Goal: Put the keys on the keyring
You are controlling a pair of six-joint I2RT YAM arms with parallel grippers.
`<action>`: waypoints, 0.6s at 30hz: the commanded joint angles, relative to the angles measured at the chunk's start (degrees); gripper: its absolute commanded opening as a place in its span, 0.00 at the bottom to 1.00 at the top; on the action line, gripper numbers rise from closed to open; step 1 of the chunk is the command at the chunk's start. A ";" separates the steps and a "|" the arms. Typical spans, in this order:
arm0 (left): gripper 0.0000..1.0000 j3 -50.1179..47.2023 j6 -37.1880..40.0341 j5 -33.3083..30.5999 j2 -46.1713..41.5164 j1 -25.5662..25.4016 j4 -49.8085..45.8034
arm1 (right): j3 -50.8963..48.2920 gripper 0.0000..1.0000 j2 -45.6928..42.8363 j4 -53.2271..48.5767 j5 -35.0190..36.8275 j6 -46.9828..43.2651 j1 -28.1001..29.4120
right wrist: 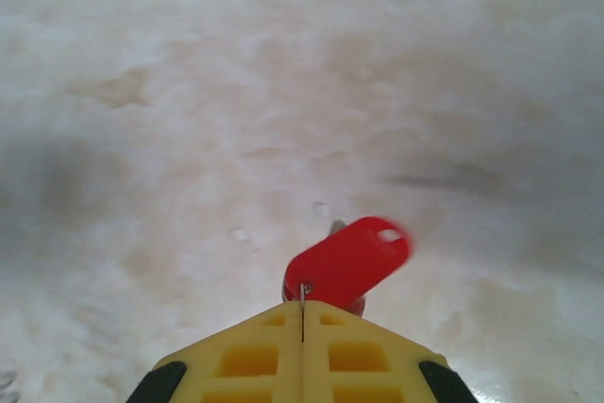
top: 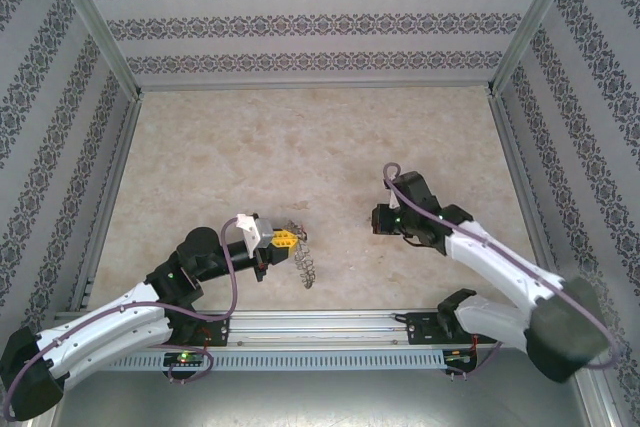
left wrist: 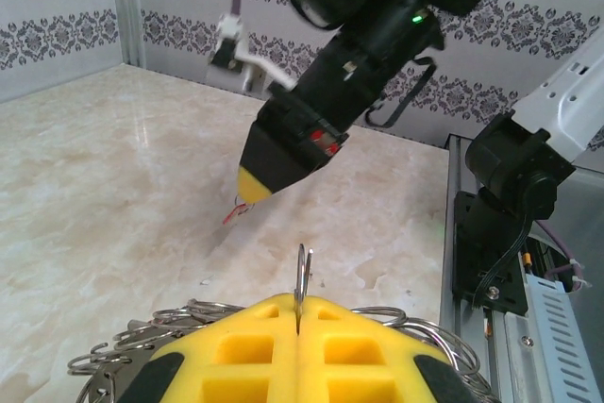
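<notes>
- Top external view: the left gripper (top: 283, 239) is seen well above the tabletop (top: 300, 137), towards the near edge and left of the middle. Its yellow fingers are pressed together on the keyring (top: 308, 269), whose wavy wire coils trail from them towards the near edge.
- In the same view the right gripper (top: 380, 219) is seen right of the middle, well apart from the keyring and pointed towards it. What it carries is too small to be made out here.
- Left wrist view: the left gripper (left wrist: 298, 313) is seen clamped on one upright loop of the keyring (left wrist: 302, 276), with more coils spread to both sides. The right gripper (left wrist: 251, 188) hangs beyond, tip tilted down, with a sliver of red at its tip.
- Right wrist view: the right gripper (right wrist: 302, 313) is seen closed on a key (right wrist: 347, 261), whose red head juts forward and to the right over bare tabletop. The metal blade is mostly hidden.
- The step in hand is judged to be bringing the key to the ring. It is best done slowly, with what looks like a hole in the red head lined up with a free wire end, the ring gripped firmly, and the key pinched tightly so that it cannot twist.
</notes>
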 commanded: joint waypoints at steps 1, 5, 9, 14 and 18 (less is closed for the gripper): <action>0.00 4.45 0.18 0.76 0.06 0.64 -0.50 | -1.51 0.00 -6.64 3.66 2.52 -7.06 5.21; 0.00 8.62 -0.06 -0.21 -1.82 0.61 -5.81 | -1.96 0.00 -14.45 7.79 0.94 -15.71 11.55; 0.00 11.87 1.20 0.41 -5.12 0.56 -12.56 | -2.45 0.00 -20.85 13.04 -5.16 -21.84 16.17; 0.00 15.92 2.52 4.53 -5.99 0.46 -18.62 | -0.55 0.00 -22.19 18.16 -19.55 -24.37 18.05; 0.00 19.51 4.82 6.33 -4.56 0.46 -22.85 | 1.78 0.00 -20.93 20.78 -26.68 -25.27 19.38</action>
